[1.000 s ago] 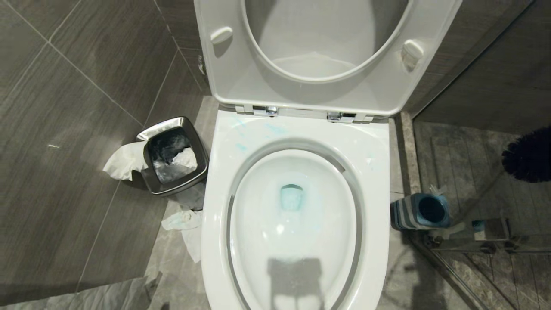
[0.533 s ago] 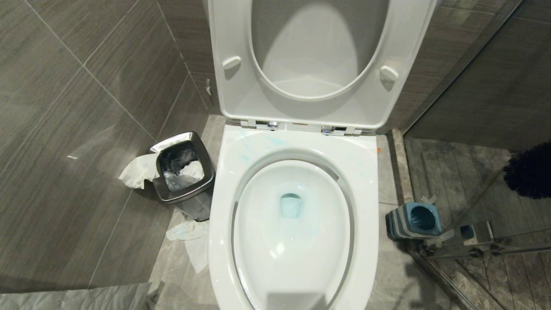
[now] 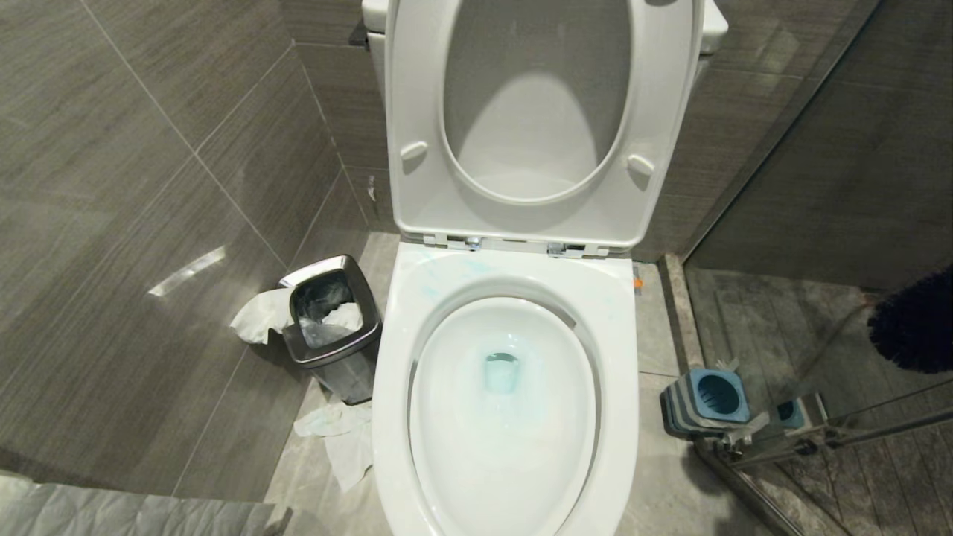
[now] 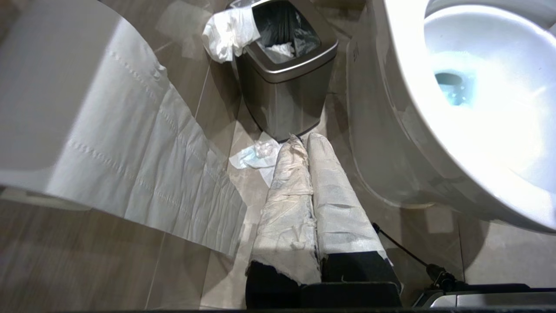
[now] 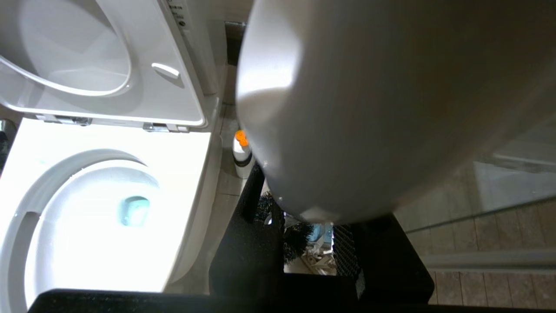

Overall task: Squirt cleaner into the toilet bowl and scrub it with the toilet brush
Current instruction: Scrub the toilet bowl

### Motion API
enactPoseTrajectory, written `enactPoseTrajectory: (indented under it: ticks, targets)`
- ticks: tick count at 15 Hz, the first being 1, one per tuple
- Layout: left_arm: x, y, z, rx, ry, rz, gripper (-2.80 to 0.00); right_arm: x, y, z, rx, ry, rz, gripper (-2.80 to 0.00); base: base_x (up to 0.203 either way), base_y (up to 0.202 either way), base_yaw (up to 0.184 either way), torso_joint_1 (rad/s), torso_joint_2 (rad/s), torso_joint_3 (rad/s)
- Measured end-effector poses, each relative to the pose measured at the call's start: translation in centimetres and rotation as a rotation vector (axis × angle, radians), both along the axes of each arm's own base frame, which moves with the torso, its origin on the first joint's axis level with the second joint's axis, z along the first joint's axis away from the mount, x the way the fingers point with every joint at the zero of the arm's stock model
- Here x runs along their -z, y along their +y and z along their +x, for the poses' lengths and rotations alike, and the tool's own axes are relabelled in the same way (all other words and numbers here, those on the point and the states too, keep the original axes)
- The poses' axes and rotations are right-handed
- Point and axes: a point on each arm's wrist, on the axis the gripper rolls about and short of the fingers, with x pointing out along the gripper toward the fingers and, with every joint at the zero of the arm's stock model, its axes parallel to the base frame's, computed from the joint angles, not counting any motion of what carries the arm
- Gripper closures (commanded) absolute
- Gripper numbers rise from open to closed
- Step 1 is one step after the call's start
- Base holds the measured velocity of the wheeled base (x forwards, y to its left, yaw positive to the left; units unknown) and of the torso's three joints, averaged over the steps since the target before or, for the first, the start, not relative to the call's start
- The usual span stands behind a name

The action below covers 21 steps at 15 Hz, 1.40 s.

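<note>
The toilet bowl (image 3: 618, 313) stands in the middle of the head view with seat and lid raised. Pale turquoise cleaner tints the water (image 3: 500, 372) and smears the back rim (image 3: 447, 262). The toilet brush's dark bristle head (image 3: 914, 327) hangs at the right edge, above and right of its blue-topped holder (image 3: 707, 402) on the floor. In the right wrist view my right gripper (image 5: 308, 226) is shut on the toilet brush, whose whitish knob (image 5: 382, 100) fills the picture. My left gripper (image 4: 306, 139), its fingers wrapped in white, is shut and empty, low beside the bowl (image 4: 404, 143).
A steel waste bin (image 3: 331, 327) with tissue over its rim stands left of the toilet, with crumpled tissue (image 3: 339, 439) on the floor. A white bottle with an orange cap (image 5: 241, 152) stands right of the bowl. A glass panel edge (image 3: 752, 476) runs behind the holder. Toilet paper (image 4: 143, 165) hangs at left.
The whole head view has shifted: the toilet sits lower and smaller, and more of the raised lid and wall shows. The brush head stays at the right edge.
</note>
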Motion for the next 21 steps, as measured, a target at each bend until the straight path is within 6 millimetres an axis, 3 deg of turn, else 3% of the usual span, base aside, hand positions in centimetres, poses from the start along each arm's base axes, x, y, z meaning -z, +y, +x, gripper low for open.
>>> enactPoseTrajectory:
  ticks: [12, 18, 21]
  targets:
    - [0.0, 0.0, 0.0, 0.0, 0.0, -0.001, 0.0, -0.1, -0.8, 2.2, 0.0, 0.04, 0.05, 0.0, 0.0, 0.0, 0.0, 0.002, 0.0, 0.2]
    - [0.0, 0.0, 0.0, 0.0, 0.0, 0.001, 0.0, 0.4, -1.8, 5.2, 0.013, 0.12, 0.005, 0.0, 0.0, 0.0, 0.0, 0.003, 0.0, 0.035]
    - [0.0, 0.0, 0.0, 0.001, 0.0, 0.001, 0.0, 0.5, -1.2, 7.3, -0.001, 0.142, -0.021, 0.0, 0.0, 0.0, 0.0, 0.0, 0.0, 0.0]
